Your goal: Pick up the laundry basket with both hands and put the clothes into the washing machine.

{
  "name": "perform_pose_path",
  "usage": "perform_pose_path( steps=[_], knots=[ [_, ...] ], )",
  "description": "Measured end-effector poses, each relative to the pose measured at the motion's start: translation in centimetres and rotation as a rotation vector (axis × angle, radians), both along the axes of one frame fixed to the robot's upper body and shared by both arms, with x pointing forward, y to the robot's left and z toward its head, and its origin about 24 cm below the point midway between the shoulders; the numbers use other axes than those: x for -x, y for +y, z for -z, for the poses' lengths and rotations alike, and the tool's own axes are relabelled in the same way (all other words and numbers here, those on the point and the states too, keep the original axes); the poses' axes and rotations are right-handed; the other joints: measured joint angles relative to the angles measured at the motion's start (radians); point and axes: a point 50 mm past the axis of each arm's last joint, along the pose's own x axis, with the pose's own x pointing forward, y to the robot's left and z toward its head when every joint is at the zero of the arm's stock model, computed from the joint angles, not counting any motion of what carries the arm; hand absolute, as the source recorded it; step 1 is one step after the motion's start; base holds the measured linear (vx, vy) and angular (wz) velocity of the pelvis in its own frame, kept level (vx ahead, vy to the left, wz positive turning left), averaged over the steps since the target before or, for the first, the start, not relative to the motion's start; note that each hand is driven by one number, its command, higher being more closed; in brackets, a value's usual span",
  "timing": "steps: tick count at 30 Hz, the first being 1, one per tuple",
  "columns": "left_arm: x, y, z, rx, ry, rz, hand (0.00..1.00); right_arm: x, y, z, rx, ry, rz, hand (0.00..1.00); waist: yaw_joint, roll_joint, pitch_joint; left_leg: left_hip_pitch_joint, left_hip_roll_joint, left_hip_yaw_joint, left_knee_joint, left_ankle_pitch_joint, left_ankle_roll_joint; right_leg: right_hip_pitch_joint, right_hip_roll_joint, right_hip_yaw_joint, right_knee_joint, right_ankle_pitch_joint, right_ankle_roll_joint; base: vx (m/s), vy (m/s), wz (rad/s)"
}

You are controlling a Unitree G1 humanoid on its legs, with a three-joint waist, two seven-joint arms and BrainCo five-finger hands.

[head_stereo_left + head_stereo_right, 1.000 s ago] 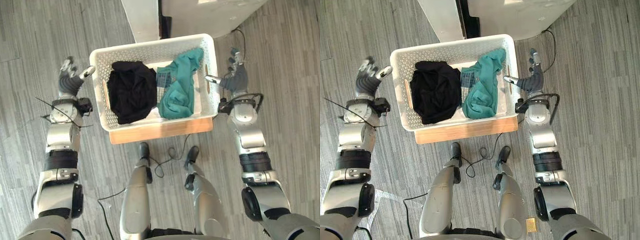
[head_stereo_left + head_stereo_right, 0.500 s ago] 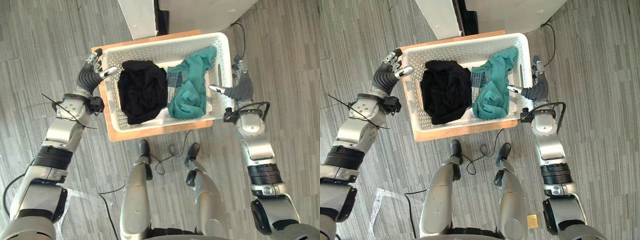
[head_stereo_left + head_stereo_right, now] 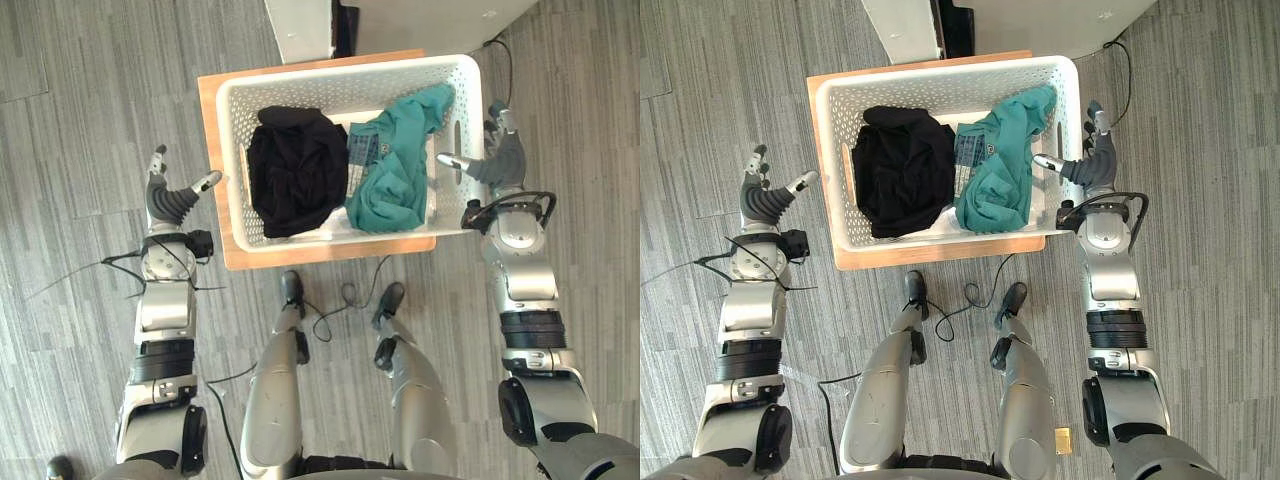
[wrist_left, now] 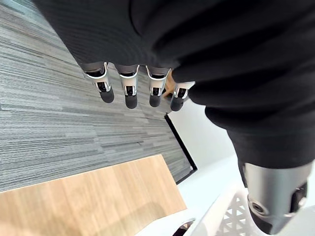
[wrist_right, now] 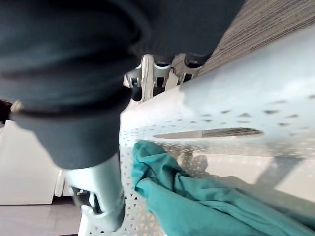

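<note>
Your basket (image 3: 340, 72) of clothes (image 3: 393, 188) sits on the table top, right robot hand (image 3: 497, 160) spread at its right rim with thumb inside, left robot hand (image 3: 166, 202) wide, well apart.

A light wooden table top stands above grey striped flooring (image 3: 80, 100), possibly carpet.

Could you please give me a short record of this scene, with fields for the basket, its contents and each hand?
basket: white laundry basket on a wooden table top above the floor
contents: black garment beside a teal garment
left hand: open, over the floor, apart from the basket
right hand: open at the basket's right wall, thumb over the rim
status: neither hand grips the basket
</note>
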Motion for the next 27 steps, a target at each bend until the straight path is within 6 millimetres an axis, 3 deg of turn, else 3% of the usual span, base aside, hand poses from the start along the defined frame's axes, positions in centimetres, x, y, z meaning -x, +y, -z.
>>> perform_pose_path(
  steps=[4,10,18,27],
  knots=[
    [0.3,-0.3,1.1,0.121,0.0,0.076,0.0,0.0,-0.5,0.1,-0.013,0.01,0.016,0.0,0.0,0.0,0.0,0.004,-0.01,-0.008,-0.03,0.018,0.008,0.005,0.011,0.002,-0.038,0.025,0.002,0.0,0.0,0.0],
    [-0.1,-2.7,-0.2,0.32,-0.139,0.337,0.0,-0.2,-0.6,0.5,-0.025,0.029,0.019,0.0,0.0,0.003,-0.001,0.002,-0.017,0.002,-0.044,0.026,0.015,0.008,0.011,0.007,-0.072,0.049,0.004,0.0,-0.001,-0.02],
    [-0.3,-4.4,-1.3,0.311,-0.16,0.458,0.0,0.0,-0.4,0.0,-0.04,0.004,0.002,0.0,-0.001,0.008,-0.004,0.004,-0.014,0.021,-0.044,0.026,0.015,0.003,0.014,0.023,-0.08,0.056,0.005,0.01,-0.015,-0.06],
    [-1.7,-4.6,-1.3,0.222,-0.106,0.4,0.0,0.0,1.0,-0.1,-0.052,-0.011,-0.062,0.0,0.001,0.018,-0.01,0.003,-0.012,0.042,-0.044,0.026,0.015,-0.005,0.015,0.037,-0.088,0.068,0.003,0.0,-0.015,-0.04]
  ],
)
